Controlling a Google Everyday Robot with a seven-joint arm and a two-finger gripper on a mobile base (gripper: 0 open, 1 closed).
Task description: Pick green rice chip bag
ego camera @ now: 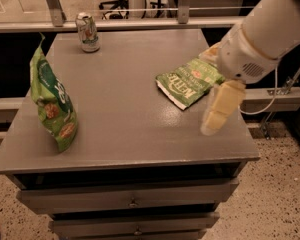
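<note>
The green rice chip bag (pixel 52 101) stands puffy and upright near the table's left edge, bright green with a dark band and round brownish pictures. My gripper (pixel 208 91) is over the right side of the grey table (pixel 125 129), far to the right of that bag. It hangs open and empty, with one cream finger (pixel 220 106) pointing down toward the table's front right. The other finger (pixel 210 52) peeks out above the flat bag. The white arm comes in from the upper right.
A flat green-and-white Kettle bag (pixel 187 81) lies at the right, partly under my gripper. A drink can (pixel 87 31) stands at the back left. A rail and glass run behind the table. Drawers (pixel 132 200) are below the front edge.
</note>
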